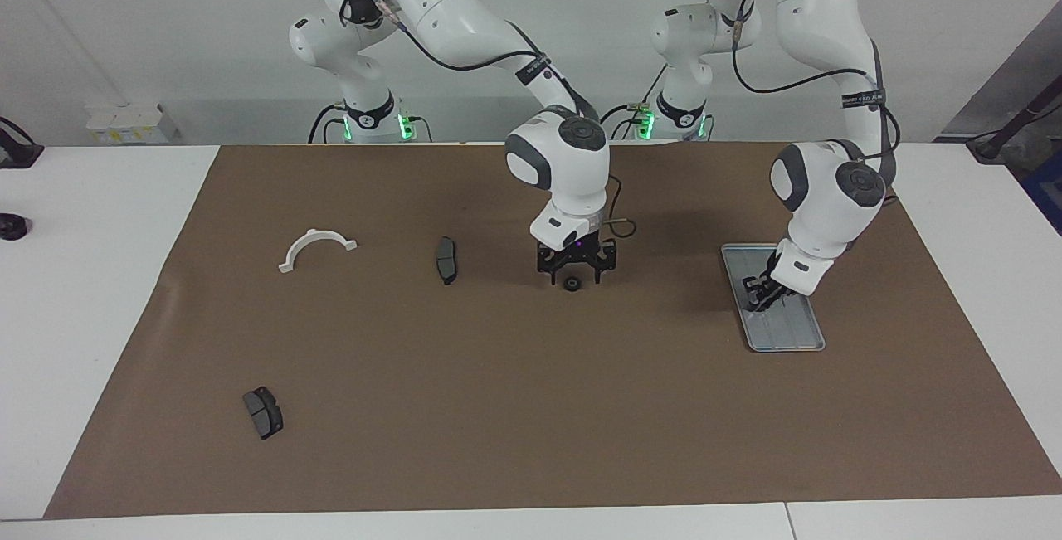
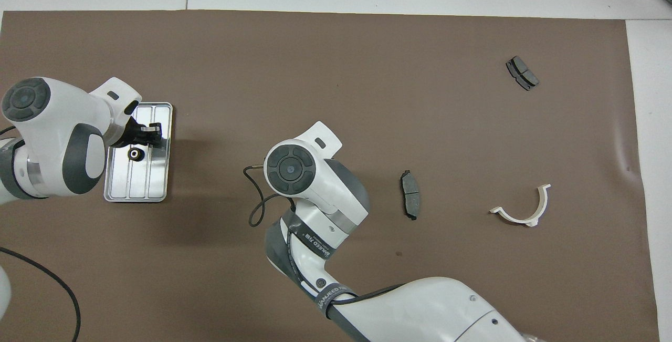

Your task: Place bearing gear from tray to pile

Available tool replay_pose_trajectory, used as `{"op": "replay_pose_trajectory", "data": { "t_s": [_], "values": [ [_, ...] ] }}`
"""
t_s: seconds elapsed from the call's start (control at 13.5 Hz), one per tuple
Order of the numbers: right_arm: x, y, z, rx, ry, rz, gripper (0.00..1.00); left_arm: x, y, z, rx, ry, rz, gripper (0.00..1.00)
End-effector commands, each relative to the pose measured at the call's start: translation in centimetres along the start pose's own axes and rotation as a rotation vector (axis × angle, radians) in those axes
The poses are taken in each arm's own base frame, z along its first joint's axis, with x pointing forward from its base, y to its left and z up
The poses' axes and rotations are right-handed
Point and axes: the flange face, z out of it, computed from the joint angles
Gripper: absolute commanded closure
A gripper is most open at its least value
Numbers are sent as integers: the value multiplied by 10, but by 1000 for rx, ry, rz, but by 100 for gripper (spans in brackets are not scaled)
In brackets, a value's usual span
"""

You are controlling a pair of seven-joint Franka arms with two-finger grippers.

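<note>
The silver ridged tray point(image 1: 788, 333) point(image 2: 139, 184) lies toward the left arm's end of the table. One small black bearing gear point(image 2: 135, 154) lies in it. My left gripper point(image 1: 762, 298) point(image 2: 143, 136) is low over the tray, just beside that gear. My right gripper point(image 1: 572, 274) is open over the mat's middle, and a second black gear point(image 1: 571, 283) sits on the mat between its fingertips. In the overhead view the right hand covers this gear. The pile is a white half-ring bracket point(image 1: 318, 245) point(image 2: 525, 210) and two dark brake pads point(image 1: 446, 260) point(image 1: 263, 411) toward the right arm's end.
A brown mat point(image 1: 498, 407) covers the white table. A thin black cable loop point(image 1: 618, 229) point(image 2: 257, 205) hangs by the right wrist. A small black object point(image 1: 10, 226) sits on the white table off the mat.
</note>
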Motion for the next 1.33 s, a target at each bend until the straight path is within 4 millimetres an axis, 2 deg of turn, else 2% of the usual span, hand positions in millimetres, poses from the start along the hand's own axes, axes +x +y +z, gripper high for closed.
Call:
{"op": "replay_pose_trajectory", "data": {
  "t_s": [0.0, 0.15, 0.37, 0.52, 0.59, 0.67, 0.74, 0.89, 1.04, 1.11, 1.26],
  "values": [
    [-3, 0, 6, -3, 30, -25, 27, 3, -2, -15, -9, 13, -8, 82],
    [-5, 2, 10, -6, 25, -25, 34, 15, 4, -30, -14, 27, -3, 84],
    [-12, 5, 16, -10, 17, -26, 37, 27, 17, -41, -49, 38, -14, 84],
    [-12, 6, 18, -5, 22, -25, 37, 27, 42, -44, -83, 41, -7, 84],
    [-11, 6, 17, -1, 26, -23, 44, 25, 52, -45, -85, 41, -15, 84],
    [-12, 5, 15, -3, 25, -21, 86, 22, 66, -44, -87, 38, -26, 85],
    [-11, 5, 14, -15, 19, -22, 100, 18, 85, -45, -90, 37, -25, 86],
    [-5, 5, 8, -16, 35, -9, 100, 8, 124, -43, -95, 33, -48, 86],
    [6, 14, -2, -21, 63, 6, 100, -5, 163, -44, -101, 31, -57, 86],
    [10, 23, -12, -17, 71, 20, 100, -12, 181, -43, -104, 30, -57, 86],
    [32, 62, -25, -19, 85, 64, 100, -27, 214, -41, -112, 35, -63, 86]
  ]
}}
